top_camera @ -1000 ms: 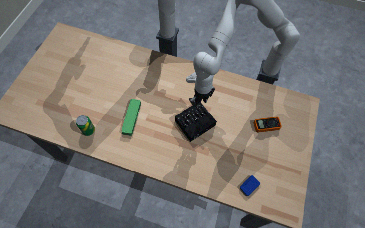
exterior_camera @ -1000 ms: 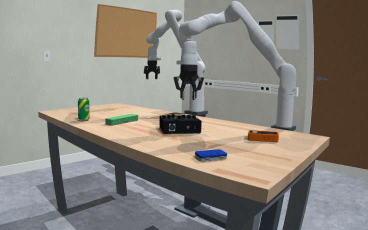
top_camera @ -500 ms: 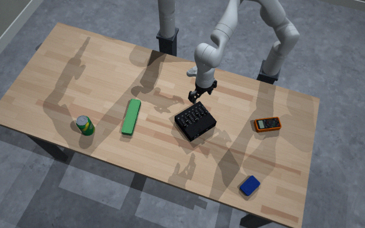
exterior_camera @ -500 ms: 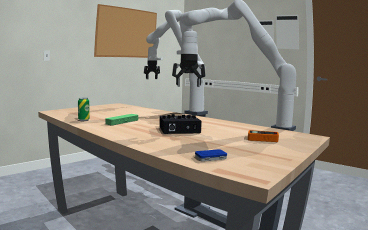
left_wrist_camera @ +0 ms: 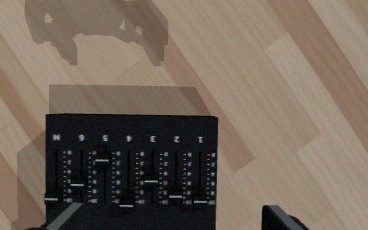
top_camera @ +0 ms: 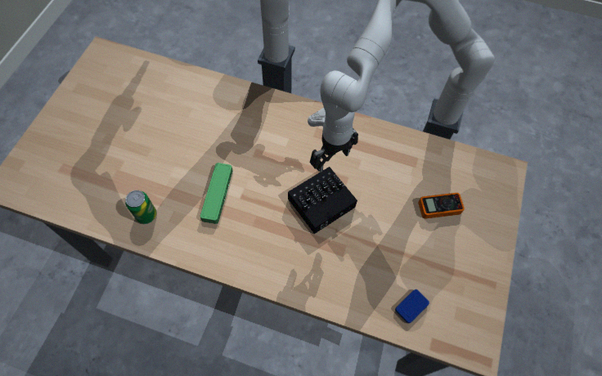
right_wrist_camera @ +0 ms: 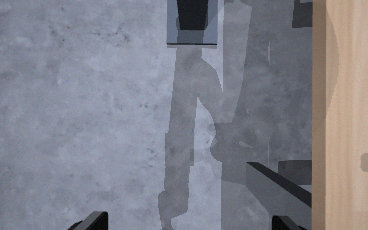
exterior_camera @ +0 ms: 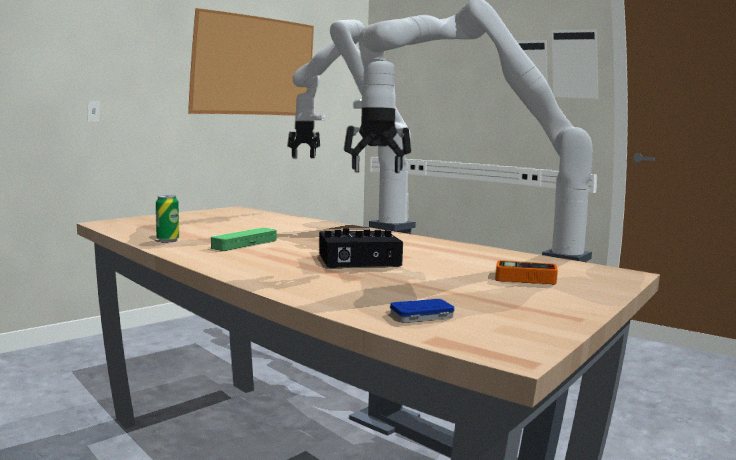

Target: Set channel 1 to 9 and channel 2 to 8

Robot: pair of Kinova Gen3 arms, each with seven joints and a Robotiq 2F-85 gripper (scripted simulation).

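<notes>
Jaws of the left arm hang wide apart, gripping nothing, above the boxy black lighting desk on the pale wooden counter. I count one desk, seven faders, one green-yellow can, two arms.

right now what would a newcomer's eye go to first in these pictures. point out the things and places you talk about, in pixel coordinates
Probably the pale grey robot arm reaching over the wooden table, its open black left gripper (top_camera: 333, 159) (exterior_camera: 378, 164) hanging above the boxy black lighting desk (top_camera: 322, 206) (exterior_camera: 360, 250) (left_wrist_camera: 131, 127) near the middle. Next, likely the bright colours: the green-and-yellow drink can (top_camera: 141, 207) (exterior_camera: 167, 218) standing beyond the long green case (top_camera: 216, 192) (exterior_camera: 243, 239), and the orange multimeter (top_camera: 442, 205) (exterior_camera: 526, 272) lying toward the opposite end.
</notes>
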